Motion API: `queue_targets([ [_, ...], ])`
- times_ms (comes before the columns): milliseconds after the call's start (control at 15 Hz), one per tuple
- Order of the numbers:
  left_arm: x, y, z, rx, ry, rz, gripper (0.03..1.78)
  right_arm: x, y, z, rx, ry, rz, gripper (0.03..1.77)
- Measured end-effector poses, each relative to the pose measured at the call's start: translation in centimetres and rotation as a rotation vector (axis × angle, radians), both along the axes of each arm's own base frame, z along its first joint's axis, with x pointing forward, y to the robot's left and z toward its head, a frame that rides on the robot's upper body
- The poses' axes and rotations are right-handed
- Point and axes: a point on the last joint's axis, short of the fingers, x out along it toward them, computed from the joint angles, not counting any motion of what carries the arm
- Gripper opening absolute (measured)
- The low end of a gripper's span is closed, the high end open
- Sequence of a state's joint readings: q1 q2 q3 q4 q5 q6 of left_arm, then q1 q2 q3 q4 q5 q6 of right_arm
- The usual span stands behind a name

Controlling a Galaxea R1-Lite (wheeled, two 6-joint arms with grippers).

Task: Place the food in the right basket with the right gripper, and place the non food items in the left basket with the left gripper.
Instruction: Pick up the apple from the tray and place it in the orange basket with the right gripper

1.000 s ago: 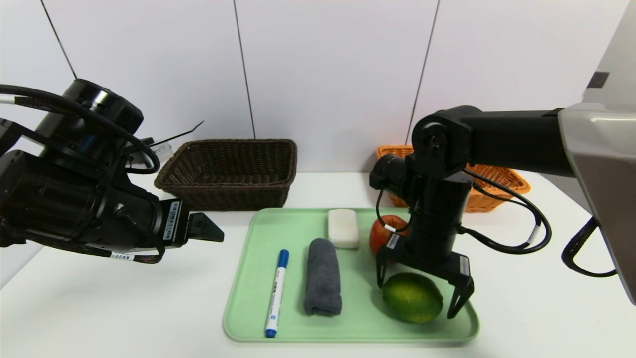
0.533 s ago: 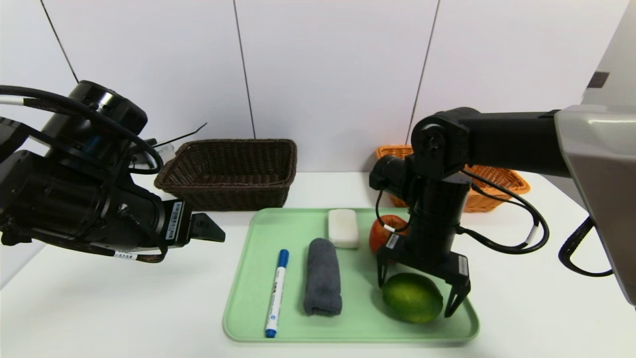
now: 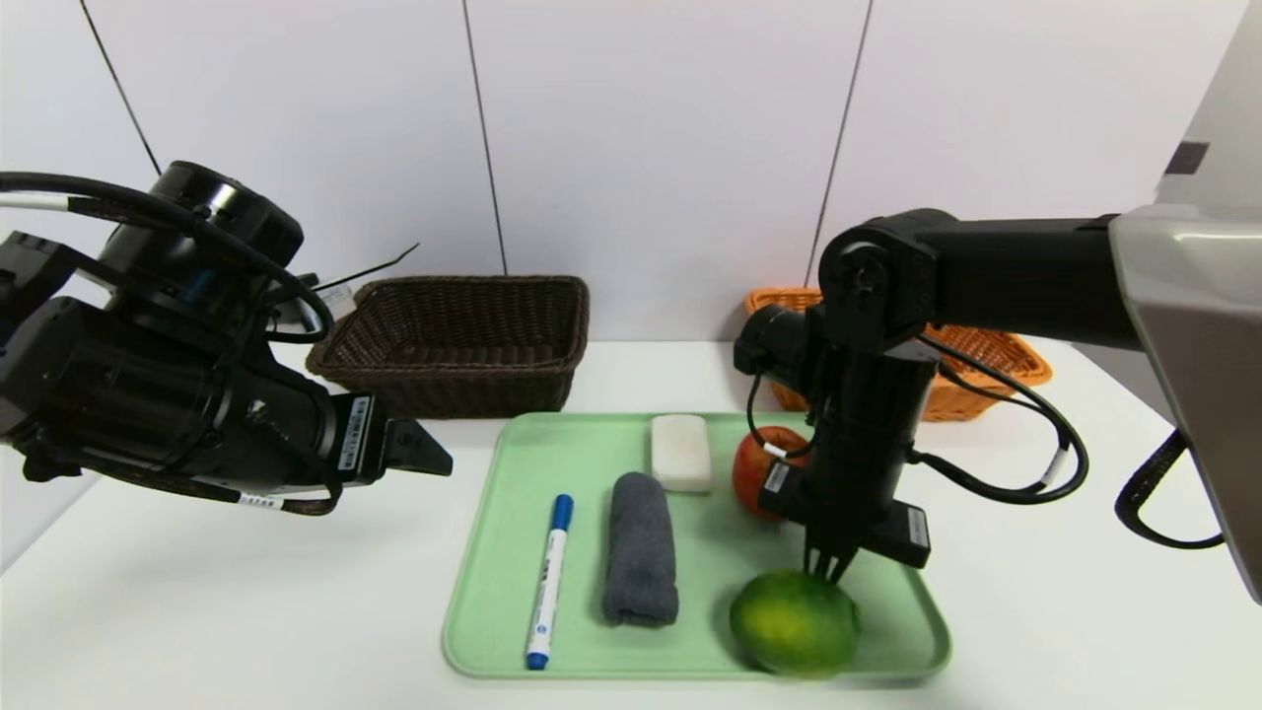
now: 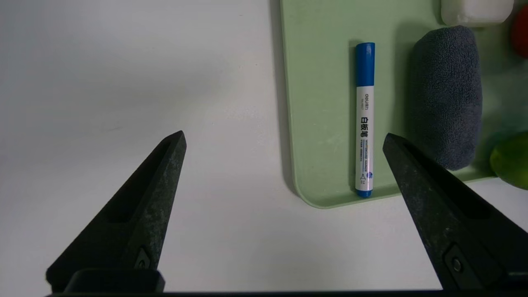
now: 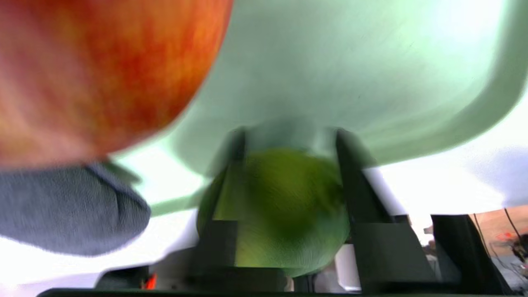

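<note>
White bench, green tray [image 3: 493, 611]: right hand [image 3: 830, 570] pinched together, touching the citrus fruit [image 3: 794, 623] just below it.
Smooth, round, firm, so it'll likely squirt out; grip wide across its middle. Left hand [image 4: 284, 165] spread apart, idle.

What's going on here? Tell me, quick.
The right gripper is down on the green citrus fruit on the tray, fingers pinched together at its top. The fruit looks to be lying loose, not gripped. The left gripper hangs open beside the tray. The apple, marker, towel and white bar lie untouched.
</note>
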State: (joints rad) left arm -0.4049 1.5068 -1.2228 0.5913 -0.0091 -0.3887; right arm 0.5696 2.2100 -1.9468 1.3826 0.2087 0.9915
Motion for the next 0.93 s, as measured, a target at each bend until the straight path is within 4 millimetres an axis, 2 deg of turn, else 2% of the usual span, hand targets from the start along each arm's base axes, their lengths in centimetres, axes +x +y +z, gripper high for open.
queue_targets([
  [67,0.05,-0.02,-0.04,0.0,0.001,0.0,1.69,-0.01,-0.05,0.03,0.002,0.002,0.003,0.05],
  [933,0.85,-0.39,-0.13,0.002,0.003,-0.001,1.69,-0.01,-0.39,0.53,-0.012,-0.033,0.025,0.05],
])
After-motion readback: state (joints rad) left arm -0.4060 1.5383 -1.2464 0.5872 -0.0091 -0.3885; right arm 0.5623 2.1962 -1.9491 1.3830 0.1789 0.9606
